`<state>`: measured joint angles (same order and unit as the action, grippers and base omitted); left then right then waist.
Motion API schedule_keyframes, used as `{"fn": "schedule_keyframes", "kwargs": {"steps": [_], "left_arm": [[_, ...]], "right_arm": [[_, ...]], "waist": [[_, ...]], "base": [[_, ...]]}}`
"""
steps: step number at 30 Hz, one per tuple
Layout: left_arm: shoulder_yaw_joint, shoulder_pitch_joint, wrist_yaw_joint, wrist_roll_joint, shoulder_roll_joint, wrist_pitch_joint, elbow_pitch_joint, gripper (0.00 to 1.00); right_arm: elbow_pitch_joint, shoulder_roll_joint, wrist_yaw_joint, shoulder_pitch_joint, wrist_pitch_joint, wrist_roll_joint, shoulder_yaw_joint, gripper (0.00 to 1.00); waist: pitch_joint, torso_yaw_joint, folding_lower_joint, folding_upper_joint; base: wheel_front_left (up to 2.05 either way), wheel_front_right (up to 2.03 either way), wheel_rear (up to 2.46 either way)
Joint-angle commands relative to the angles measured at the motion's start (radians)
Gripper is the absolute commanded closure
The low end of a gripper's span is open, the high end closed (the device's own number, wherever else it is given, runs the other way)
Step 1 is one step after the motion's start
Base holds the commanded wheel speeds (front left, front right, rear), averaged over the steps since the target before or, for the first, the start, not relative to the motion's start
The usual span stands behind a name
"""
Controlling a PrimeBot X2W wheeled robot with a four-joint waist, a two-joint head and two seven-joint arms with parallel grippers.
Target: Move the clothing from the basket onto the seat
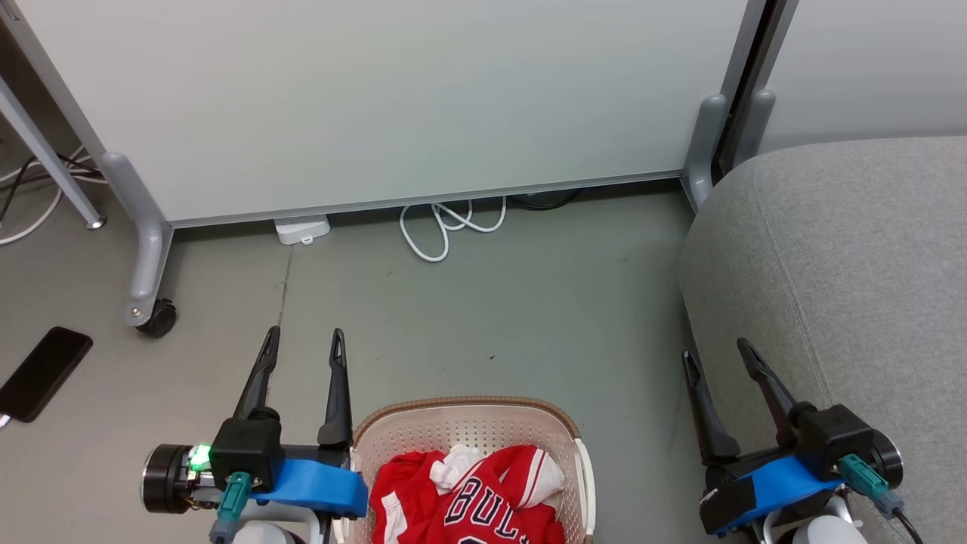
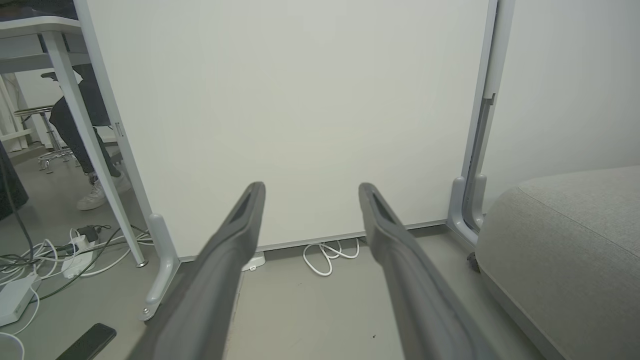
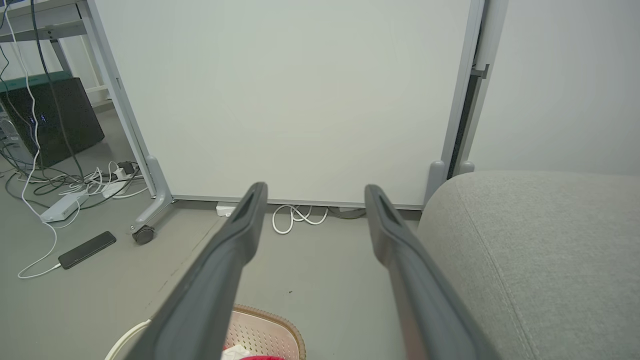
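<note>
We see the clothing heaped inside the basket: red fabric with white trim and dark, white-edged lettering facing up. The pile is cut off by the near edge of the head view. The basket stands on the grey floor, and its brown rim curves round the far side of the pile.

Our left claw hangs just left of the basket. Its two dark fingers are spread, point away from us and hold nothing. Its blue mount overlaps the basket's left rim in the head view.

Our right claw hangs well to the right of the basket, also spread and empty. Its fingers lie over the near left edge of the sofa. The sofa is light grey with a rounded corner and a visible seam, and a strip of bare floor separates it from the basket.

Beyond the basket, a pale panel on a grey frame stands across the far side. A white cable is looped on the floor under the panel's lower edge. A wheel of the frame sits at the far left. Near it, a black phone lies flat on the floor.

In the left wrist view, a white shoe rests on the floor behind the panel.
</note>
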<state>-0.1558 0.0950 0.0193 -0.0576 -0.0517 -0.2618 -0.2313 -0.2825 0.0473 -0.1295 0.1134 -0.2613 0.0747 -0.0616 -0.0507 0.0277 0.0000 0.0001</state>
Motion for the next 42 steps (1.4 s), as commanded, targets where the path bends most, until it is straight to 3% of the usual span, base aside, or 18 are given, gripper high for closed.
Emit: {"fn": "schedule_keyframes", "kwargs": {"steps": [1,11,23,30,42], "left_arm": [[0.003,0.007,-0.001,-0.002,0.0,-0.005,-0.002,0.0],[-0.002,0.037,-0.013,-0.004,0.001,-0.005,-0.018,0.0],[-0.067,0.185,-0.103,0.035,-0.023,-0.004,-0.159,0.0],[-0.165,0.352,-0.143,0.055,-0.054,-0.004,-0.32,0.0],[-0.398,0.587,-0.149,0.003,-0.102,-0.004,-0.659,0.0]], "right_arm": [[-0.003,0.005,-0.002,0.009,-0.006,0.003,-0.001,0.0],[0.005,0.005,-0.002,0.015,-0.006,0.009,-0.002,0.0],[0.036,0.005,-0.002,0.069,-0.006,-0.004,0.006,0.0],[0.077,0.005,-0.002,0.163,-0.006,-0.019,0.003,0.0],[0.138,0.004,-0.002,0.323,-0.005,-0.008,-0.037,0.0]], "waist": [[0.0,0.0,0.0,-0.0001],[-0.014,0.002,0.0,-0.0001],[-0.092,-0.035,0.0,-0.0001],[-0.231,-0.078,0.0,-0.0001],[-0.466,-0.182,0.0,-0.0001]], "base": [[0.0,0.0,0.0],[0.0,0.0,0.0],[0.0,0.0,0.0],[0.0,0.0,0.0],[0.0,0.0,0.0]]}}
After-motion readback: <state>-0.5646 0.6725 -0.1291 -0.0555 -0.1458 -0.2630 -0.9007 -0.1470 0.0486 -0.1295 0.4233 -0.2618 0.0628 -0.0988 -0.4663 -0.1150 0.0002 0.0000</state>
